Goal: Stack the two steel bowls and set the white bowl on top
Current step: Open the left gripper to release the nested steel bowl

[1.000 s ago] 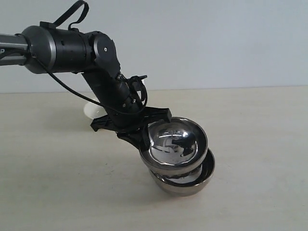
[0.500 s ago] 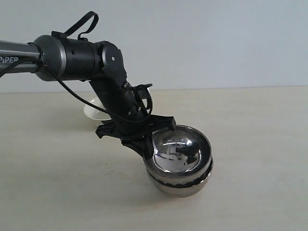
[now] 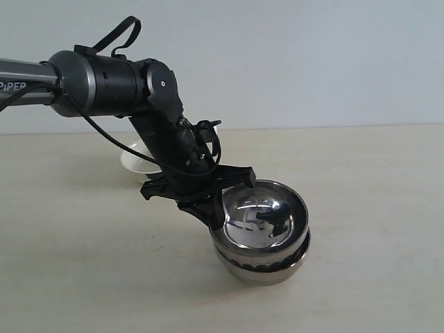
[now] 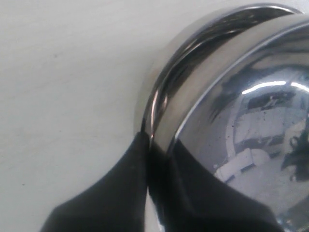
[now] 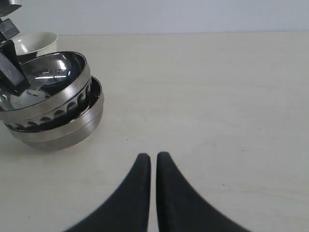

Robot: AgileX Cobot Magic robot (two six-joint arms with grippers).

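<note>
The two steel bowls are nested near the table's middle. The upper steel bowl (image 3: 260, 222) (image 5: 48, 79) sits slightly tilted inside the lower steel bowl (image 3: 267, 269) (image 5: 65, 125). My left gripper (image 3: 216, 208) (image 4: 157, 141) is shut on the upper bowl's rim (image 4: 193, 96), with one finger inside the bowl and one outside. The white bowl (image 3: 133, 161) (image 5: 36, 42) stands behind the left arm, partly hidden by it. My right gripper (image 5: 153, 155) hovers shut and empty over bare table, to the side of the bowls.
The pale tabletop (image 3: 374, 208) stretches around the bowls, and a plain wall (image 3: 312, 55) rises behind it. The left arm's black wrist and cable (image 3: 159, 132) lean over the space between the white bowl and the stack.
The left gripper has carried the upper steel bowl down and slightly right, from tilted above the lower bowl to nested inside it. The right gripper has stayed shut.
</note>
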